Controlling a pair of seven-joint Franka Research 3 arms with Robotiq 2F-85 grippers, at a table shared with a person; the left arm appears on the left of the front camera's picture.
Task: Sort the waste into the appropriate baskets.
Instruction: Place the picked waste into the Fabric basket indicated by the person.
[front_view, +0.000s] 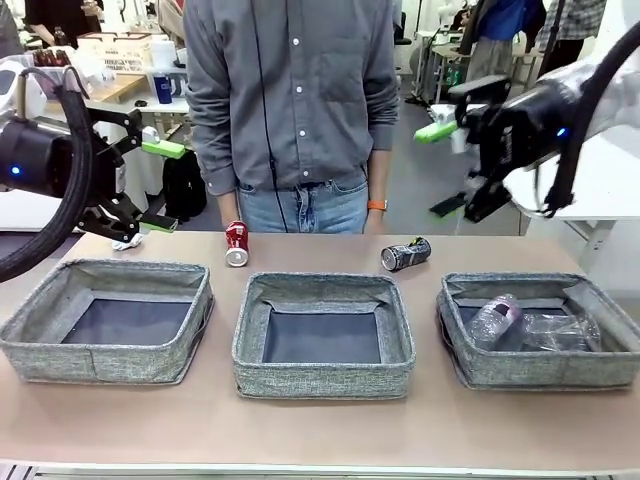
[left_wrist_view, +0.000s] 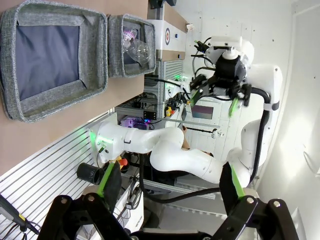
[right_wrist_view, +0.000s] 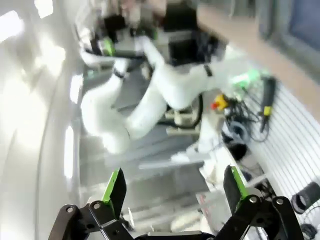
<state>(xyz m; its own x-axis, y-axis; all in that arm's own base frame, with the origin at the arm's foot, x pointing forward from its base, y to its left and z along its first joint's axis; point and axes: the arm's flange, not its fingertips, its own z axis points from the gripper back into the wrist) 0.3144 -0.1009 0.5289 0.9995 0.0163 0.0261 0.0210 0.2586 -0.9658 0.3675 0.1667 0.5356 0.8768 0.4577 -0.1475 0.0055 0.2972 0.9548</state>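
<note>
From the front: left gripper (front_view: 160, 187) spread wide, empty, paper wad (front_view: 127, 241) just under its lower finger, red can (front_view: 236, 243) down to its right. Right gripper (front_view: 442, 168) spread, empty, black-and-silver can (front_view: 405, 254) below it, two clear bottles (front_view: 493, 320) in the right basket (front_view: 540, 372). From the left wrist: fingers (left_wrist_view: 106, 181) apart, baskets (left_wrist_view: 97, 50) far above them. From the right wrist: fingers (right_wrist_view: 116, 187) apart, all blurry.

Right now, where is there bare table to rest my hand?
Free: the near strip of table in front of all three baskets, and the far strip between the red can and the black-and-silver can. Crowded: the right basket, holding both bottles.
</note>
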